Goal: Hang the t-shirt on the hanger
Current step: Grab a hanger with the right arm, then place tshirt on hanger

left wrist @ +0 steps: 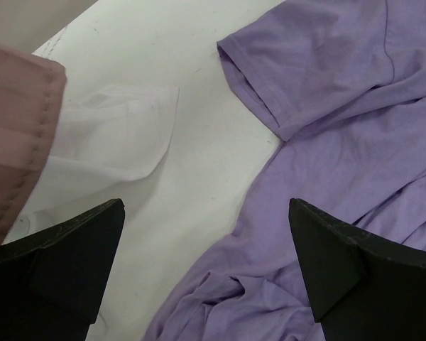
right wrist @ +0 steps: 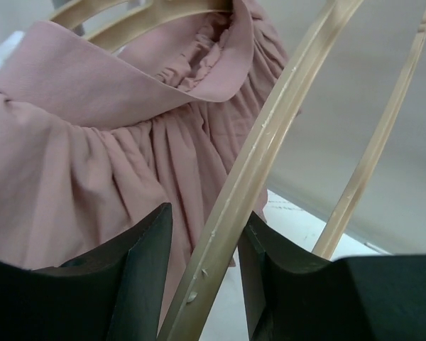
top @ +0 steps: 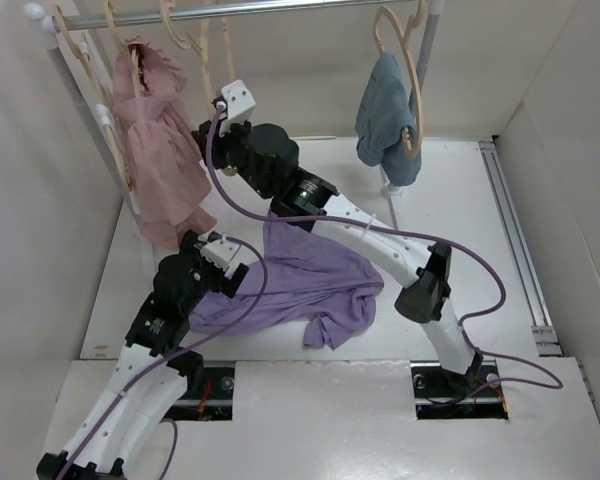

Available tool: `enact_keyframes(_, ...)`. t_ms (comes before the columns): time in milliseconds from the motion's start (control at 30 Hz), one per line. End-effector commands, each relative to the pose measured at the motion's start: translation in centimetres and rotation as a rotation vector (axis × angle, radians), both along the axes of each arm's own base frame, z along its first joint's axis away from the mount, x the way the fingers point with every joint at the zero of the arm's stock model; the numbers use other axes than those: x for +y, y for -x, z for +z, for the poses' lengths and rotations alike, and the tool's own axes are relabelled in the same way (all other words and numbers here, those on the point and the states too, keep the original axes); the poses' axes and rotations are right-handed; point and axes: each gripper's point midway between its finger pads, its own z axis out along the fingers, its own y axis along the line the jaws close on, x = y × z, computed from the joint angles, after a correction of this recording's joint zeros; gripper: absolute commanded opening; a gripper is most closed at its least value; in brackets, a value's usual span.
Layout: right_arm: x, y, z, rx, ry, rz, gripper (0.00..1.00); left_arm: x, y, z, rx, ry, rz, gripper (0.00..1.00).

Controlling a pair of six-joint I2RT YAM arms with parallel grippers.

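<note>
ok so my right gripper (right wrist: 207, 227) has its fingers closed in on one arm of the bare wooden hanger (right wrist: 259, 153). It looks pinched, though I can't swear both pads touch. That hanger sits just beside the pink dress (top: 155, 150), its arm slanting up through the jaws. The purple t-shirt (top: 300, 275) lies crumpled on the table (top: 450, 200) below the pink dress, long axis roughly side to side. The left gripper (left wrist: 206, 206) hovers wide open and empty over the shirt's edge nearest the dress, so I reckon it's the closer one for the pickup.
</note>
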Motion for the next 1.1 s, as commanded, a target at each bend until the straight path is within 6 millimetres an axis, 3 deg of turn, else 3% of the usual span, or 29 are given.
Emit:
enact_keyframes(0, -2.6, 4.1, 8.7, -0.172, -0.118, 0.114, 0.0, -0.1, -0.3, 1.1, -0.055, 0.022, 0.004, 1.0)
enact_keyframes(33, -3.6, 5.1, 10.2, -0.198, -0.125, 0.133, 0.0, -0.1, -0.3, 1.1, -0.055, 0.022, 0.004, 1.0)
enact_keyframes(100, -4.3, 5.1, 9.8, -0.211, -0.106, 0.169, 0.0, -0.2, -0.2, 1.8, -0.081, 0.035, -0.005, 1.0)
enact_keyframes(167, -5.6, 5.8, 11.0, -0.234, -0.113, 0.191, 0.0, -0.2, -0.2, 2.2, -0.098, 0.041, -0.005, 1.0)
enact_keyframes(467, -7.1, 6.5, 9.0, -0.199, -0.08, 0.33, 0.0, -1.3, 0.0, 3.6, -0.168, 0.03, -0.092, 1.0)
enact_keyframes(533, -7.5, 7.1, 7.9, -0.19, -0.055, 0.384, 0.0, -1.7, 0.1, 4.7, -0.183, 0.039, -0.111, 1.0)
enact_keyframes(567, -7.8, 6.4, 5.4, -0.152, -0.014, 0.387, 0.0, -1.9, 0.2, 4.9, -0.182, 0.042, -0.121, 1.0)
enact_keyframes(600, -9.3, 7.4, 6.1, -0.165, -0.017, 0.396, 0.0, -2.1, 0.3, 5.4, -0.194, 0.041, -0.139, 0.99)
enact_keyframes(667, -11.0, 7.8, 4.6, -0.151, 0.015, 0.422, 0.0, -3.1, 1.2, 5.5, -0.193, 0.031, -0.224, 0.97)
enact_keyframes(700, -11.5, 7.7, 1.5, -0.102, 0.056, 0.431, 0.0, -3.6, 1.5, 5.5, -0.201, 0.022, -0.262, 0.97)
enact_keyframes(733, -13.3, 8.9, 2.6, -0.114, 0.039, 0.437, 0.0, -3.9, 2.0, 5.5, -0.206, 0.014, -0.297, 0.96)
enact_keyframes(767, -14.0, 9.8, 1.9, -0.113, 0.053, 0.474, 0.0, -4.7, 2.7, 6.0, -0.239, 0.005, -0.364, 0.95)
enact_keyframes(800, -15.0, 9.4, -0.5, -0.061, 0.079, 0.475, 0.0, -5.0, 2.8, 6.3, -0.25, 0.012, -0.385, 0.95)
enact_keyframes(833, -16.5, 10.6, 0.2, -0.071, 0.068, 0.488, 0.0, -5.2, 3.1, 6.9, -0.282, 0.014, -0.405, 0.95)
enact_keyframes(900, -18.2, 11.0, -1.6, -0.02, 0.105, 0.502, 0.0, -6.0, 3.4, 8.2, -0.333, 0.033, -0.453, 0.92)
enact_keyframes(933, -18.7, 11.1, -3.6, 0.026, 0.128, 0.503, 0.0, -6.3, 3.7, 9.2, -0.361, 0.04, -0.473, 0.92)
enact_keyframes(967, -19.8, 12.0, -3.4, 0.023, 0.128, 0.506, 0.0, -6.6, 4.0, 10.4, -0.381, 0.047, -0.494, 0.91)
enact_keyframes(1000, -20.3, 12.8, -4.3, 0.036, 0.139, 0.54, 0.0, -7.3, 4.0, 10.7, -0.385, 0.046, -0.539, 0.91)
enact_keyframes(1033, -21.3, 12.7, -6.3, 0.082, 0.158, 0.538, 0.0, -7.6, 3.9, 11.4, -0.392, 0.049, -0.556, 0.91)
enact_keyframes(1067, -22.0, 13.5, -6.4, 0.093, 0.156, 0.546, 0.0, -7.9, 3.8, 11.8, -0.394, 0.052, -0.57, 0.92)
